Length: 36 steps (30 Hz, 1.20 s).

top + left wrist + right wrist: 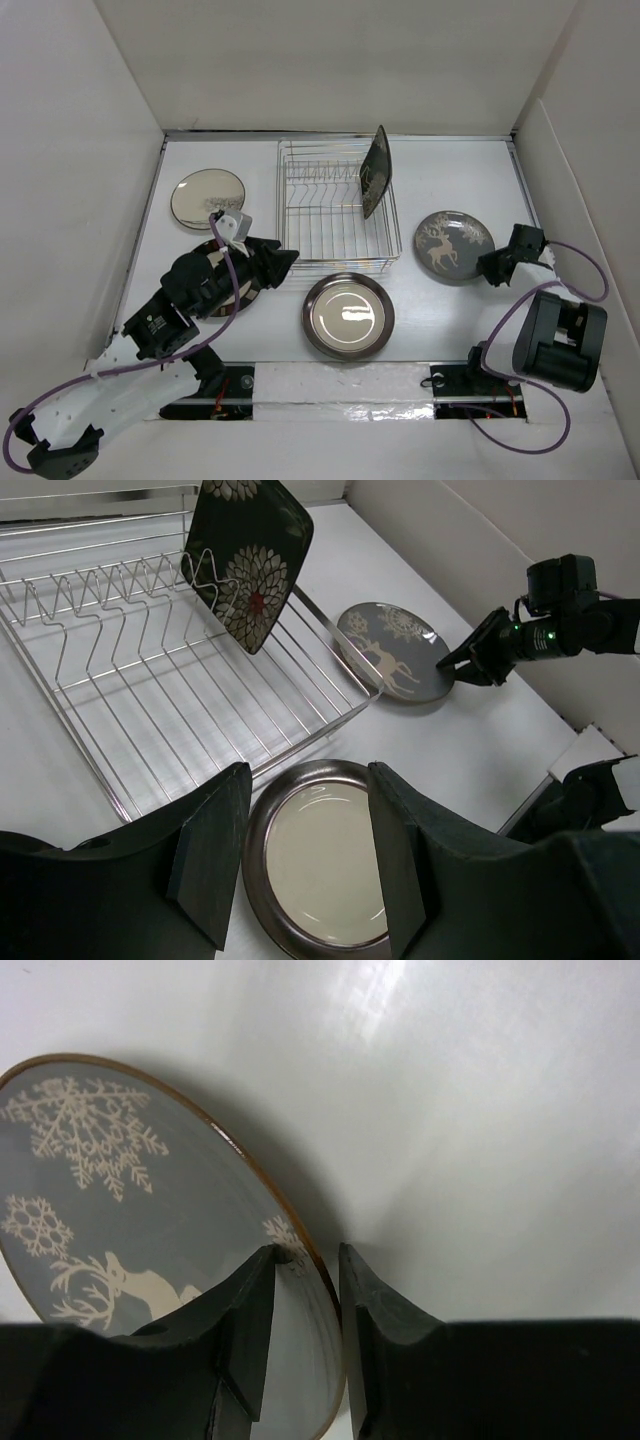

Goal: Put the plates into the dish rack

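The dish rack (340, 262) stands at the centre back, with the dark floral rectangular plate (375, 170) upright at its right end. The cream plate with the brown rim (348, 315) lies flat in front of the rack. The small beige plate (207, 198) lies at the back left. My left gripper (290, 262) is open and empty, hovering left of the cream plate (320, 860). My right gripper (305, 1252) is partly open around the right rim of the grey deer plate (120, 1210) (455, 245), which sits right of the rack.
White walls enclose the table on the left, back and right. My left arm (190, 295) covers the table left of the rack. My right arm's base (560, 340) sits at the near right. In the left wrist view the rack (250, 770) lies just beyond the cream plate.
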Each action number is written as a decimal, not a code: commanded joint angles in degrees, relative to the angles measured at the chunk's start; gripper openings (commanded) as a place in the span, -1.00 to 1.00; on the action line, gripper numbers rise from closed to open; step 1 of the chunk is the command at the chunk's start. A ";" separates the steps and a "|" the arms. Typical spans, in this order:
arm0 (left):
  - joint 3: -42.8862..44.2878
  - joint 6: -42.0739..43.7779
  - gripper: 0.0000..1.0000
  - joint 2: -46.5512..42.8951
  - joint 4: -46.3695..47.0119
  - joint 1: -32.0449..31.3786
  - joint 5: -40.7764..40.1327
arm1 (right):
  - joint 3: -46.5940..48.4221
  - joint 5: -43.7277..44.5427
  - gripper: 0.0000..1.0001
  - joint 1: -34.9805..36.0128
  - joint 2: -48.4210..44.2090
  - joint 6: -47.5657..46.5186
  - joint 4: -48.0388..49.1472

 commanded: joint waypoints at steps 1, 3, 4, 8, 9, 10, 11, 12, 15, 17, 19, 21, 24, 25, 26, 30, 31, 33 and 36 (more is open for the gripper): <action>0.05 0.52 -0.07 0.95 1.83 -0.24 -0.45 | 1.75 -0.53 -0.25 0.83 5.09 -3.85 2.58; 0.05 0.52 -0.07 1.56 1.83 -0.24 -0.54 | 0.54 -2.29 0.03 0.83 4.84 -3.94 3.02; 0.05 0.52 -0.07 1.83 1.83 -0.24 -0.62 | 0.52 -3.08 0.03 0.83 4.23 -3.68 3.54; 0.05 0.43 -0.07 2.62 2.09 0.28 0.16 | -4.82 -8.44 0.15 -0.49 0.97 -1.05 6.53; 0.05 0.43 -0.07 2.88 2.18 0.81 0.43 | -5.71 -9.93 0.15 -0.49 0.36 0.35 7.23; 0.05 0.43 -0.07 2.97 2.18 0.81 0.43 | -6.41 -10.64 0.15 -0.49 0.44 0.89 8.02; 0.05 0.43 -0.07 2.97 2.18 0.81 0.43 | -7.03 -11.17 0.04 -0.49 0.61 1.42 9.51; 0.05 0.43 -0.07 3.15 2.18 1.33 0.43 | -7.64 -11.96 -0.01 -0.49 0.88 2.12 9.96; -0.04 0.35 -0.07 3.59 2.18 1.34 0.52 | -8.70 -13.63 -0.27 -1.10 2.46 3.26 12.07; -0.04 0.35 -0.07 3.85 2.27 1.87 0.78 | -9.49 -14.07 -0.58 -1.80 3.51 3.88 14.94; 0.05 0.43 -0.07 4.29 2.36 2.47 1.22 | -11.59 -15.04 -0.80 -3.74 3.95 4.76 17.25; 0.13 0.43 -0.07 4.73 2.36 2.48 1.05 | -13.27 -14.69 -0.99 -4.88 3.08 6.25 20.32; 0.13 0.34 -0.07 5.87 2.18 2.48 0.96 | -17.83 -13.29 -1.00 -4.89 -2.44 8.62 25.68; 0.22 0.34 -0.07 6.13 2.01 2.48 0.87 | -18.98 -12.67 -1.00 -4.89 -4.46 9.24 26.74; 0.22 0.34 -0.08 6.48 2.01 2.48 0.87 | -20.73 -12.49 -1.00 -4.89 -6.57 9.59 28.32; 0.57 0.43 -0.09 8.15 1.74 2.48 -0.18 | -19.87 -11.09 -1.00 -4.89 -22.10 6.62 27.55; 0.57 0.43 -0.09 8.24 1.74 2.48 -0.53 | -19.00 -10.13 -1.00 -4.89 -24.32 5.91 26.58; 0.57 0.43 -0.10 8.51 1.92 2.48 -1.15 | -16.11 -9.77 -1.00 -5.41 -28.11 3.46 24.73; 0.49 0.35 -0.11 8.77 2.09 2.48 -2.20 | -12.15 -9.94 -1.00 -5.41 -32.25 0.91 24.38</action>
